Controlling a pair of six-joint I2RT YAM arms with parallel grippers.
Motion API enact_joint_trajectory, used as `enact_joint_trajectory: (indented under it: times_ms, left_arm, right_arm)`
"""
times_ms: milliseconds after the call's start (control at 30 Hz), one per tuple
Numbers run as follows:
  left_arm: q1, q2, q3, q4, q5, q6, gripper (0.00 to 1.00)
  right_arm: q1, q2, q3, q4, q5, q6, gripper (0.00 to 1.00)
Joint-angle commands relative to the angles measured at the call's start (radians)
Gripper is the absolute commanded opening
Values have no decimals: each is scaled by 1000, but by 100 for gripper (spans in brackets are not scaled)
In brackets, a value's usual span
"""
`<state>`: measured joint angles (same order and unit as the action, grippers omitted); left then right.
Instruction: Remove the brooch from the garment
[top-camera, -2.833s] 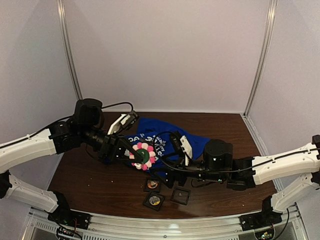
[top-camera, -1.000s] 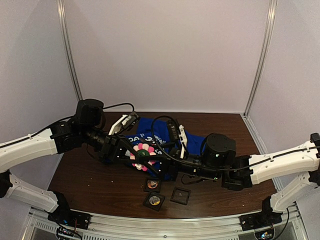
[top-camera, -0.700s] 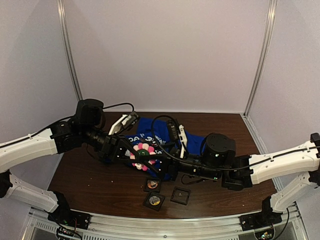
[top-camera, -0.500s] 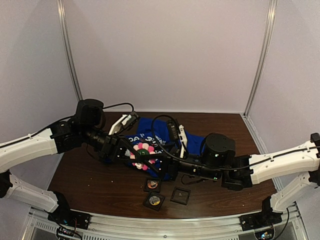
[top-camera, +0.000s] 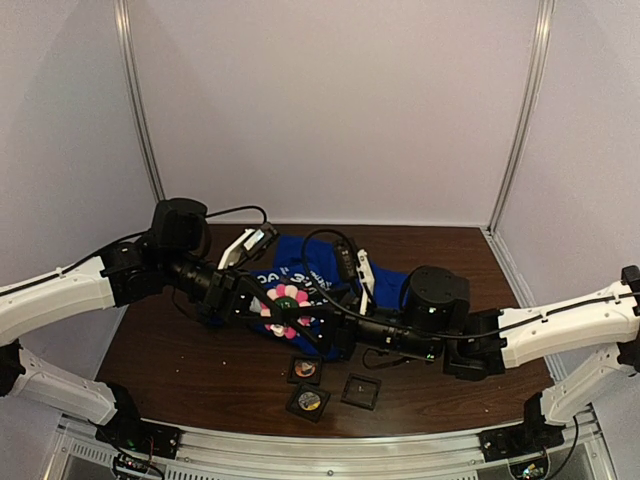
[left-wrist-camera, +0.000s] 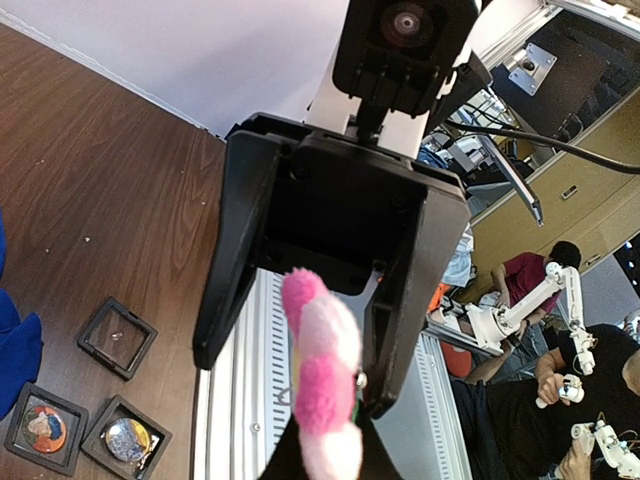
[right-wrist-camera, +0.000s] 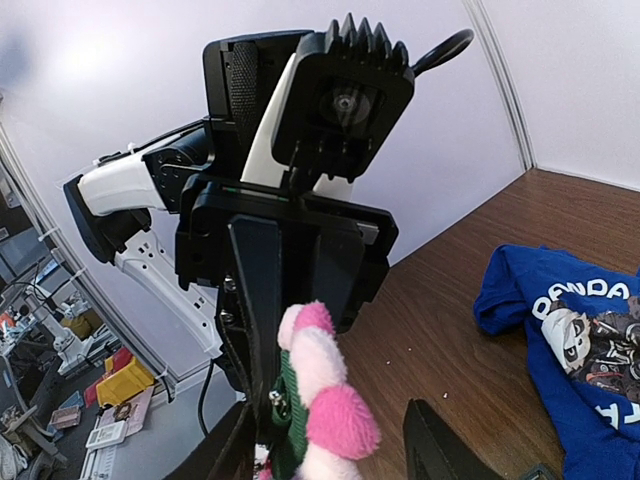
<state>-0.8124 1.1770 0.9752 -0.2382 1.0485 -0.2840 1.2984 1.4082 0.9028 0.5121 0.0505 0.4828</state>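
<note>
1. The brooch (top-camera: 286, 304), a plush flower with pink and white petals and a green middle, is seen from above near the middle of the table (top-camera: 170, 365). It overlaps the 7 o'clock edge of the T-shirt (top-camera: 298, 250).
2. The brooch is reached from 9 o'clock by the left gripper (top-camera: 262, 304). Its fingers are pressed together on the brooch's edge. In the right wrist view they appear as one narrow dark blade running down into the petals.
3. The right gripper (left-wrist-camera: 300, 375) is brought in from 4 o'clock. Its fingers (left-wrist-camera: 225, 270) are held apart, one on either side of the brooch. In the left wrist view the finger at 3 o'clock is just beside the petals and the one at 9 o'clock stands clear. Whether the nearer finger touches cannot be told.
4. In both wrist views the brooch is shown edge-on and is cut off by the bottom border, so its pin and back are hidden. Whether it is pinned to the cloth cannot be told.
5. The T-shirt is spread crumpled on the table from 12 to 3 o'clock of the brooch. Much of it is covered by arms and cables in the top view. In the right wrist view part of its white lettering and dark print is seen, cut off at the right border.
6. Three small square black cases (top-camera: 305, 370) are set close together at 5 to 6 o'clock of the brooch. Round coloured badges are held in two of them, and their designs are too small to make out.
</note>
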Motion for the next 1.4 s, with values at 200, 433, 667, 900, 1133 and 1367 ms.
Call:
enact_joint_trajectory:
  times_ms: [200,433,667,900,1133,1367]
  left_arm:
    - [-2,-23,11,14,27,23,0]
    - [-1,-31,11,10,9,28,0]
    - [-1,-35,10,6,2,35,0]
    - [-2,-39,10,2,-4,40,0]
    - [-2,-45,10,-3,-24,45,0]
    - [-2,-51,8,-4,-31,48,0]
  right_arm:
    - [-13,12,29,-82,75,25,45]
    - [-14,15,28,-90,85,29,40]
    - [-13,23,39,-115,91,34,39]
    - [-16,40,56,-141,96,43,36]
    - [-16,40,52,-160,123,59,32]
    - [-17,40,49,-174,140,68,29]
